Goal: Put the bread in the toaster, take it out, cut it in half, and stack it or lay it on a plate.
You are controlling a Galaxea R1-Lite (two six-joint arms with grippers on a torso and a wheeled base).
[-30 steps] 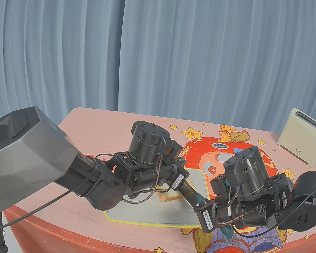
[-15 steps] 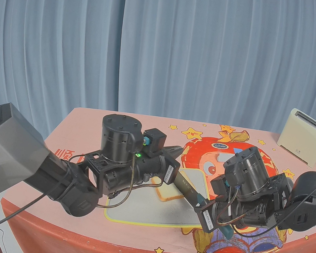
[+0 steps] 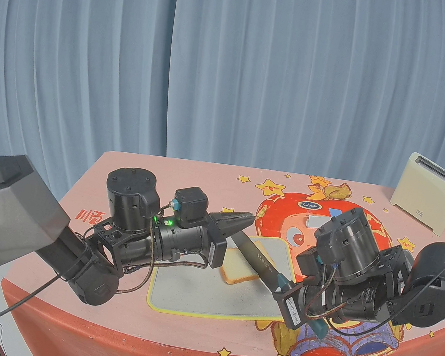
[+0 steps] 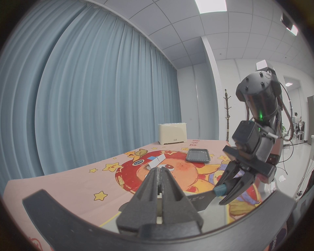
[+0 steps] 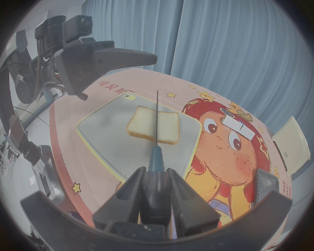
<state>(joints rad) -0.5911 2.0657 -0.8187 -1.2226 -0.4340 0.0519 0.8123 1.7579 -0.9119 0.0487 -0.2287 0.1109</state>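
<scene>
A slice of white bread [image 3: 237, 266] [image 5: 153, 124] lies on the pale cutting board [image 3: 192, 290] [image 5: 104, 137]. My right gripper [image 3: 287, 293] [image 5: 156, 173] is shut on the teal handle of a knife [image 3: 258, 260] [image 5: 157, 127]. The blade runs across the middle of the slice, and I cannot tell whether the slice is cut through. My left gripper [image 3: 241, 221] [image 4: 159, 183] [image 5: 144, 60] hangs shut and empty above the board's far edge, just left of the bread and apart from it. The cream toaster [image 3: 427, 193] [image 4: 172, 133] stands at the far right corner.
A dark rectangular plate [image 4: 198, 155] sits on the cartoon tablecloth between the board and the toaster. The table's front edge [image 3: 223, 347] is close below the board. Blue curtains hang behind the table.
My left arm has pulled back to the left and lifted off the bread, uncovering the slice. The right gripper and the knife have stayed in place.
</scene>
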